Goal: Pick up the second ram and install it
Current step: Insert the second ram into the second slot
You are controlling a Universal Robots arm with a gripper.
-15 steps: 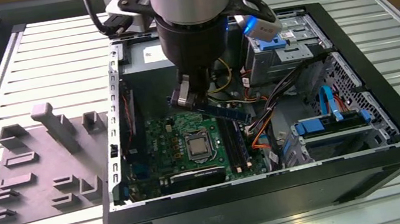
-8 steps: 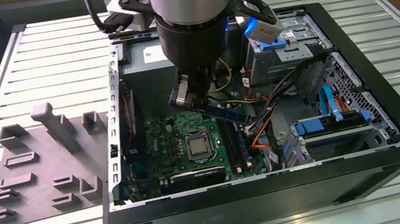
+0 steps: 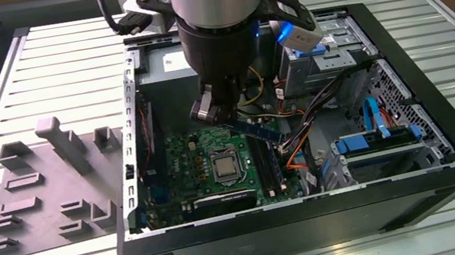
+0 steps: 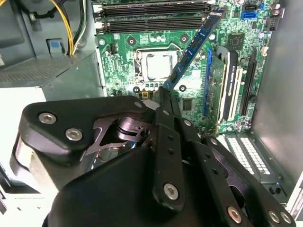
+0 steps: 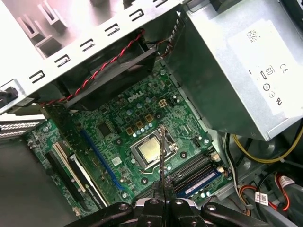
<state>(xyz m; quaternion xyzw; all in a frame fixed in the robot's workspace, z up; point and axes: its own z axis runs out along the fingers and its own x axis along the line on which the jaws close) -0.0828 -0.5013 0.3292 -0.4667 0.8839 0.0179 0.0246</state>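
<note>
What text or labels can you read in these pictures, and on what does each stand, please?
On the power supply, a white label: marks too small to read.
On the motherboard: white lettering, too small to quote reliably.
On the second ram: no readable print.

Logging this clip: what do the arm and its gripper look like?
The arm is a silver-grey cylinder above a black wrist section, with a blue light at one side and a black cable running off near its top. The gripper is matte black: flat linkage bars joined by silver screws, narrowing to slim fingers.
</note>
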